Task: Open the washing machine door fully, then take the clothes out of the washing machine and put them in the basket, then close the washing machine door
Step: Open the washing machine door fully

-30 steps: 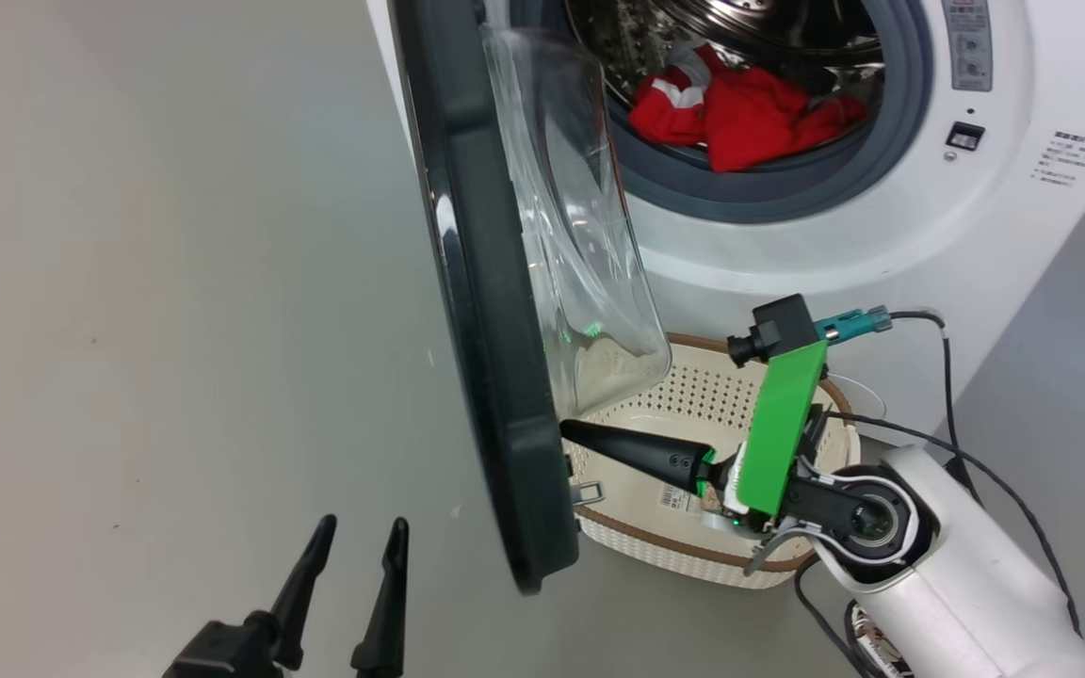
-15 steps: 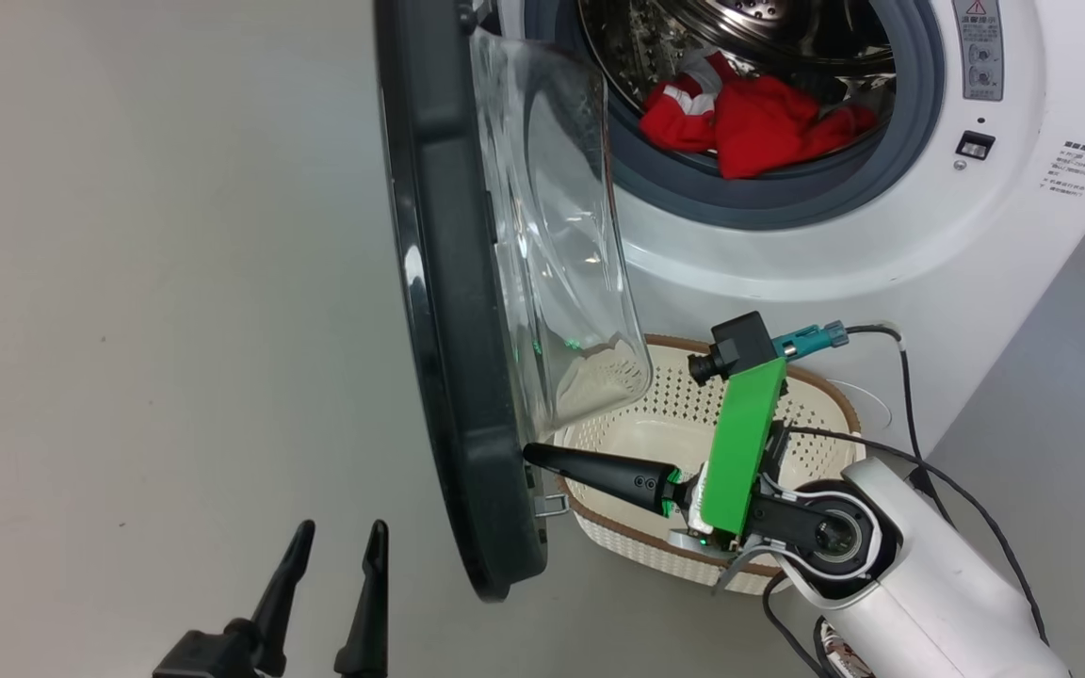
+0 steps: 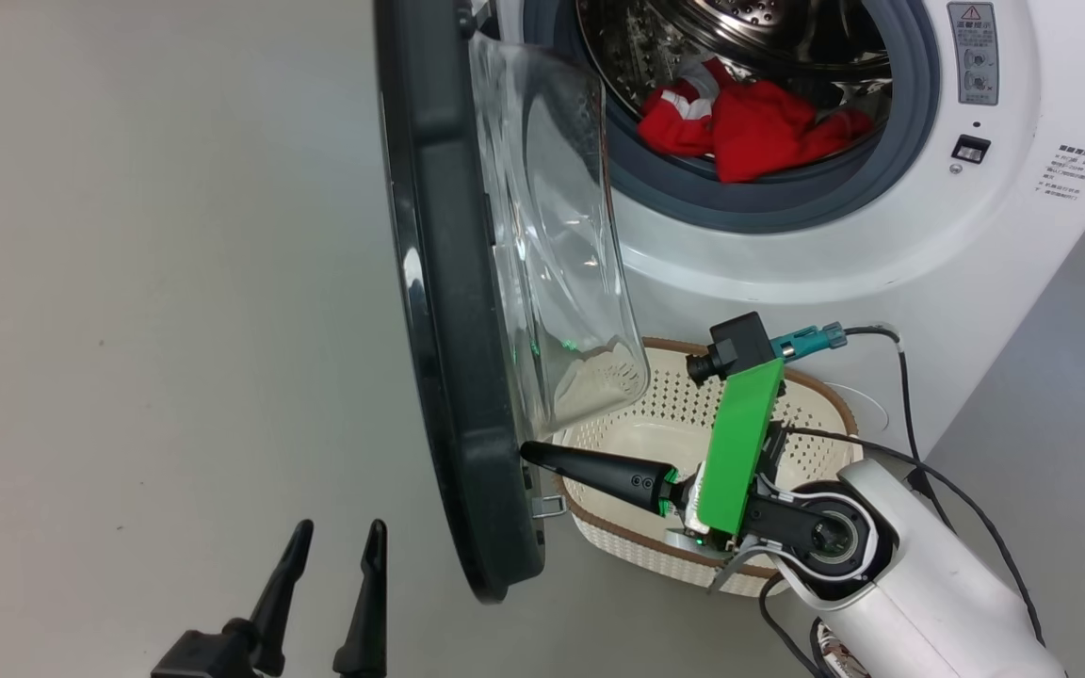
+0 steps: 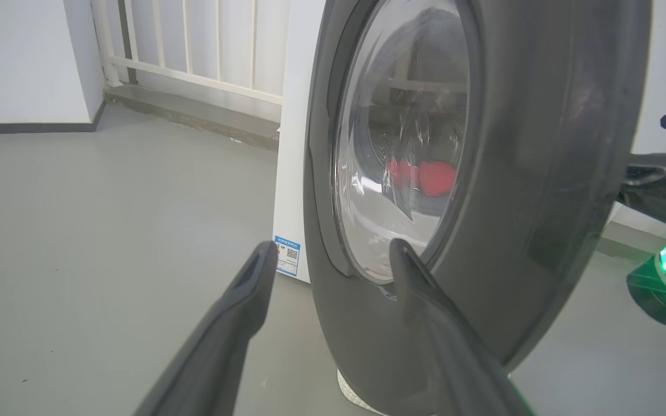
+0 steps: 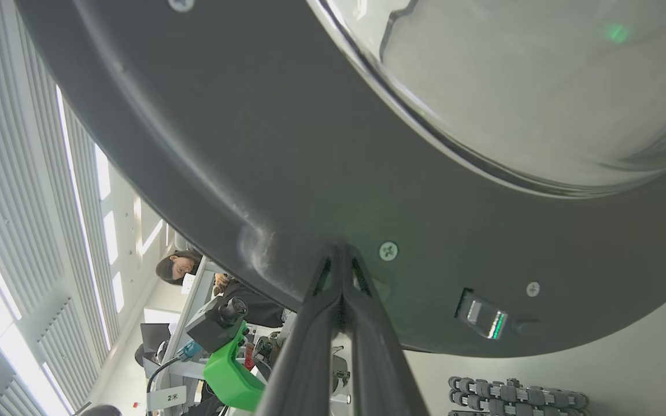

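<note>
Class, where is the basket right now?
In the head view, lower right of centre: the basket stands before the washing machine, below its opening, right of the open washing machine door, under the right gripper.

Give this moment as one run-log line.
right tool: shut, tips against door inner rim | left tool: open | clothes: in drum | basket: empty

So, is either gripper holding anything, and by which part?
Nothing is held. The right gripper has its jaws shut, tips against the inner rim of the door. The left gripper is open and empty, on the door's outer side.
</note>
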Motion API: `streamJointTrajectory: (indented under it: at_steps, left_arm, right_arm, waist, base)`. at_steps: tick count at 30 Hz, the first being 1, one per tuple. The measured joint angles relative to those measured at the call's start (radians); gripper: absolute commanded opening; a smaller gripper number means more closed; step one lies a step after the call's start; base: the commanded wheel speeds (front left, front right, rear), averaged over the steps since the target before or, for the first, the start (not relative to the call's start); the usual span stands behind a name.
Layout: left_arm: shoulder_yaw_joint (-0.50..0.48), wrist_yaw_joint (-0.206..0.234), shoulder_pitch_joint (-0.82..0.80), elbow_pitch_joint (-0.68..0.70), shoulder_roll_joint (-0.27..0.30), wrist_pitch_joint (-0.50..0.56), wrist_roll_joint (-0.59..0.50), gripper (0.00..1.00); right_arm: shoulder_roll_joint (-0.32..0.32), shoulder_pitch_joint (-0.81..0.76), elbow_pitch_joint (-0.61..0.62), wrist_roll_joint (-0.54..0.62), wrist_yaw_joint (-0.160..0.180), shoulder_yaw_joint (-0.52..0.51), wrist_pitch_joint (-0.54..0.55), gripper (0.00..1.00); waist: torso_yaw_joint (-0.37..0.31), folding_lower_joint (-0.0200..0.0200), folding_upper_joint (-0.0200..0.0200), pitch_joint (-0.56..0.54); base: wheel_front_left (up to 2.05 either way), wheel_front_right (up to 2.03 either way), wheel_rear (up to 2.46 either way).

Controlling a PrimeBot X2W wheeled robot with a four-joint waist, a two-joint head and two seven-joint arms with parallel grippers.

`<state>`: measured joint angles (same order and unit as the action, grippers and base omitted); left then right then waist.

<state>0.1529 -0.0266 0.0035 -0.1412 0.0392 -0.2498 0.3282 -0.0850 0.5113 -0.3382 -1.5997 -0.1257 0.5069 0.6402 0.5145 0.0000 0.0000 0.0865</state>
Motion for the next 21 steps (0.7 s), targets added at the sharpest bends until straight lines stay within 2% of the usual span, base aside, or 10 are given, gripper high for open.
streamJointTrajectory:
  at_steps: [16,17,18,19,20,21]
  left_arm:
    - [-0.007,0.001,0.001,0.01,0.0,0.0,0.0,1.0]
    - [-0.007,0.001,0.001,0.01,0.0,0.0,0.0,1.0]
    - [-0.007,0.001,0.001,0.01,0.0,0.0,0.0,1.0]
    - [-0.007,0.001,0.001,0.01,0.0,0.0,0.0,1.0]
    - [-0.007,0.001,0.001,0.009,0.0,0.0,0.0,1.0]
    - [-0.007,0.001,0.001,0.008,0.0,0.0,0.0,1.0]
  right_arm:
    - [0.004,0.008,-0.01,-0.001,0.0,0.027,-0.023,0.0]
    - [0.004,0.008,-0.01,-0.001,0.0,0.027,-0.023,0.14]
    - [0.005,0.008,-0.015,0.0,0.0,0.027,-0.028,0.4]
    - [0.005,0.008,-0.017,0.005,0.0,0.027,-0.037,0.76]
    - [0.004,0.008,-0.02,0.013,0.0,0.027,-0.045,1.0]
    - [0.003,0.007,-0.022,0.023,0.0,0.027,-0.052,1.0]
  waist:
    - [0.004,0.0,0.0,0.005]
    - [0.004,0.0,0.0,0.005]
    - [0.003,0.0,0.0,0.004]
    - [0.002,0.0,0.0,0.002]
    - [0.001,0.0,0.0,0.001]
    - [0.0,0.0,0.0,-0.001]
  base:
    - [0.0,0.0,0.0]
    - [0.0,0.0,0.0]
    - [0.0,0.0,0.0]
    - [0.0,0.0,0.0]
    - [0.0,0.0,0.0]
    - [0.0,0.0,0.0]
